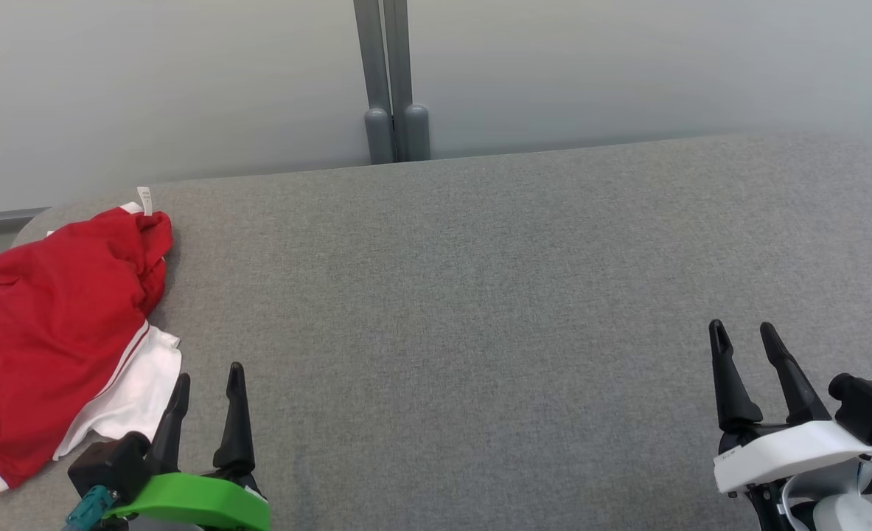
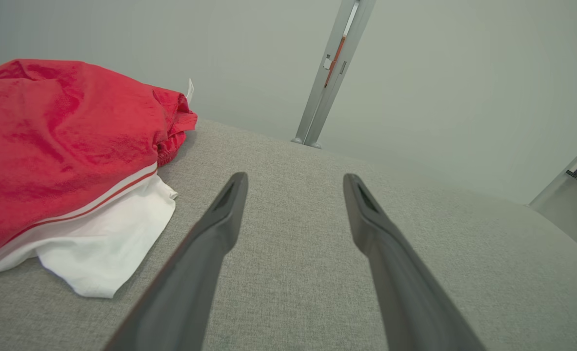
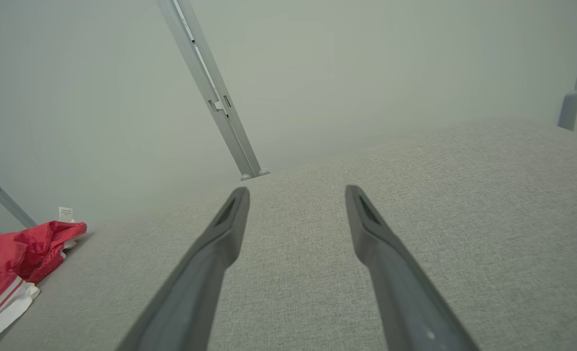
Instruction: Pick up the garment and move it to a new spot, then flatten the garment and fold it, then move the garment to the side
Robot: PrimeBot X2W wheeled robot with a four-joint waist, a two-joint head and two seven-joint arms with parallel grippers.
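The garment [image 1: 52, 310], red with a white-striped hem and a white layer beneath, is lying crumpled at nine o'clock in the head view, on the left end of the grey fabric surface [image 1: 480, 295]. A white tag [image 1: 145, 199] is sticking up at its far corner. The left gripper [image 1: 209, 372] is hovering just beside the white edge at seven o'clock, jaws spread and holding nothing. The right gripper [image 1: 741, 326] is hanging well apart at four o'clock, likewise spread and empty. A grey metal post [image 1: 391, 74] is rising at twelve o'clock against the pale wall [image 1: 627, 66].
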